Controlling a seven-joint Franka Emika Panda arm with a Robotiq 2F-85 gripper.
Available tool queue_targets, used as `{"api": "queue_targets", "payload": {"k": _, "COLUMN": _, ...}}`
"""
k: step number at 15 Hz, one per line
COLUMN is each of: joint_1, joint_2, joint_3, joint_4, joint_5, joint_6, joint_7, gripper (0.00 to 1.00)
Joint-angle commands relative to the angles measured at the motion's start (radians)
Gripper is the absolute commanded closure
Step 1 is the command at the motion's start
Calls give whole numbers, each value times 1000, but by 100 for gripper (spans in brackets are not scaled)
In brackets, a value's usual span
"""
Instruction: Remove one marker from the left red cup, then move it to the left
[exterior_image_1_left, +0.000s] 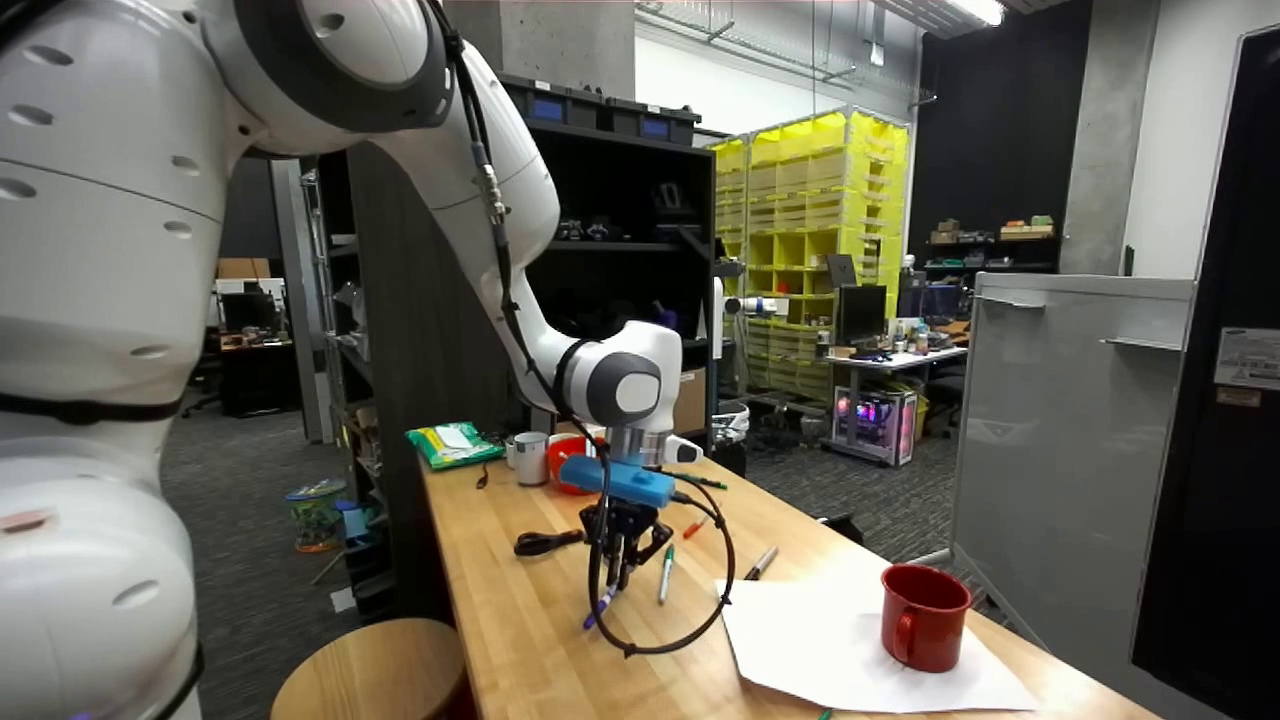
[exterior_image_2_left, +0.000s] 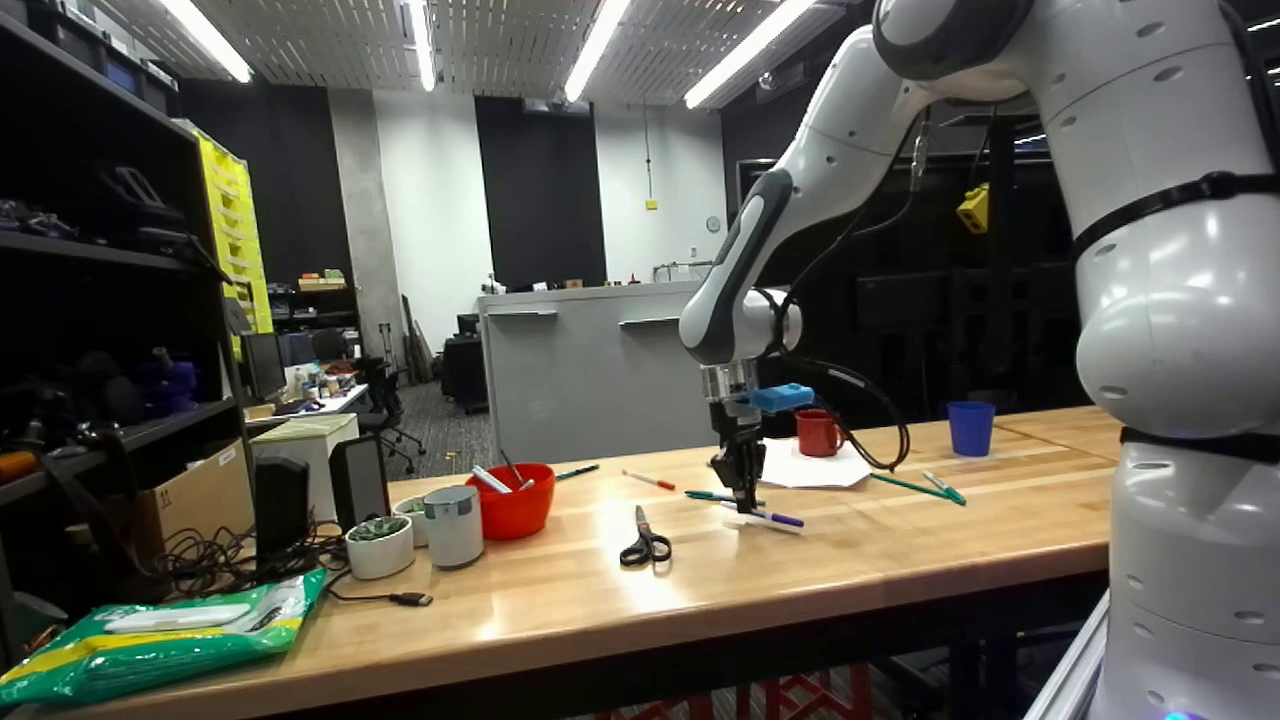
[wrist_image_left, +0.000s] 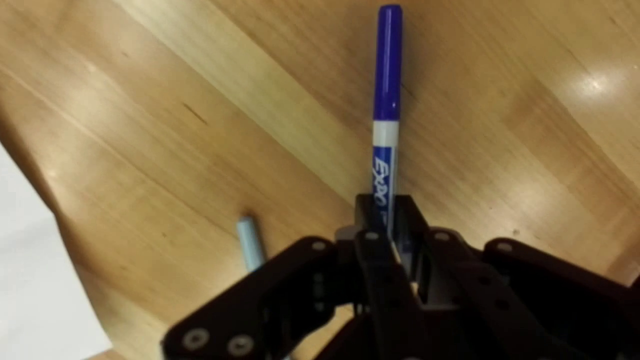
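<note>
The blue-purple marker with a white band runs up from my fingers in the wrist view. It also shows in both exterior views, low at the tabletop. I cannot tell whether it touches the wood. My gripper has its fingers closed around the marker's lower body, pointing down, also seen in both exterior views. The marker's lower end is hidden by the fingers in the wrist view. The squat red cup stands apart, holding a few pens; it is partly hidden behind other things in an exterior view.
Black scissors lie between the red cup and the gripper. A green-capped marker lies beside the gripper. A dark-red mug stands on white paper. A grey-white cup touches or nears the red cup. A blue cup stands farther off.
</note>
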Motion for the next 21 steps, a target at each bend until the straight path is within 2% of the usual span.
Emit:
{"api": "queue_targets", "payload": {"k": 1, "joint_1": 30, "joint_2": -10, "joint_3": 25, "joint_4": 29, "joint_5": 8, "joint_6": -30, "joint_7": 6, "gripper": 97}}
{"api": "queue_targets", "payload": {"k": 16, "joint_1": 60, "joint_2": 34, "joint_3": 72, "joint_4": 55, "joint_5": 85, "joint_6": -22, "joint_7": 6, "gripper": 97}}
{"api": "queue_targets", "payload": {"k": 17, "joint_1": 63, "joint_2": 35, "joint_3": 74, "joint_4": 58, "joint_5": 81, "joint_6": -23, "joint_7": 9, "gripper": 93}}
{"api": "queue_targets", "payload": {"k": 18, "joint_1": 65, "joint_2": 35, "joint_3": 75, "joint_4": 62, "joint_5": 78, "joint_6": -26, "joint_7": 12, "gripper": 63}}
{"api": "queue_targets", "payload": {"k": 20, "joint_1": 74, "joint_2": 31, "joint_3": 76, "joint_4": 68, "joint_5": 68, "joint_6": -32, "joint_7": 21, "gripper": 60}}
{"api": "queue_targets", "payload": {"k": 21, "joint_1": 79, "joint_2": 28, "joint_3": 76, "joint_4": 71, "joint_5": 63, "joint_6": -35, "joint_7": 27, "gripper": 53}}
